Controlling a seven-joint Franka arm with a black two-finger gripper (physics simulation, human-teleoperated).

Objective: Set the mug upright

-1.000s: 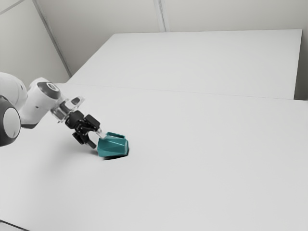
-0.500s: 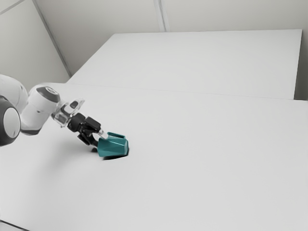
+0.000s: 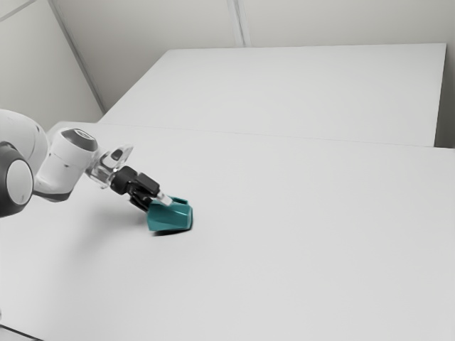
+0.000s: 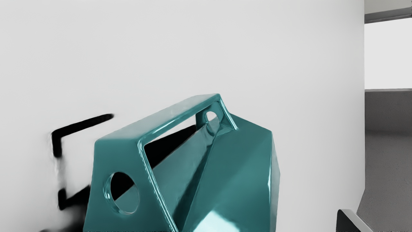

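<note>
Mug (image 3: 170,217): lying on its side, not upright.
Arm (image 3: 60,167): enters from the exterior view's left.
Gripper (image 3: 158,204): looks open, at the mug's near end, nothing gripped; contact can't be told.
Handle (image 4: 161,119): along the mug's upper side; getting a hold seems in hand, then tipping onto its base.
Worktop (image 3: 298,249): extends rightward beyond.

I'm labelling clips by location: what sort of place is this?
Probably a bare, simulated lab-like room: a plain white table, pale panelled walls, and a robot arm working over the tabletop.
</note>
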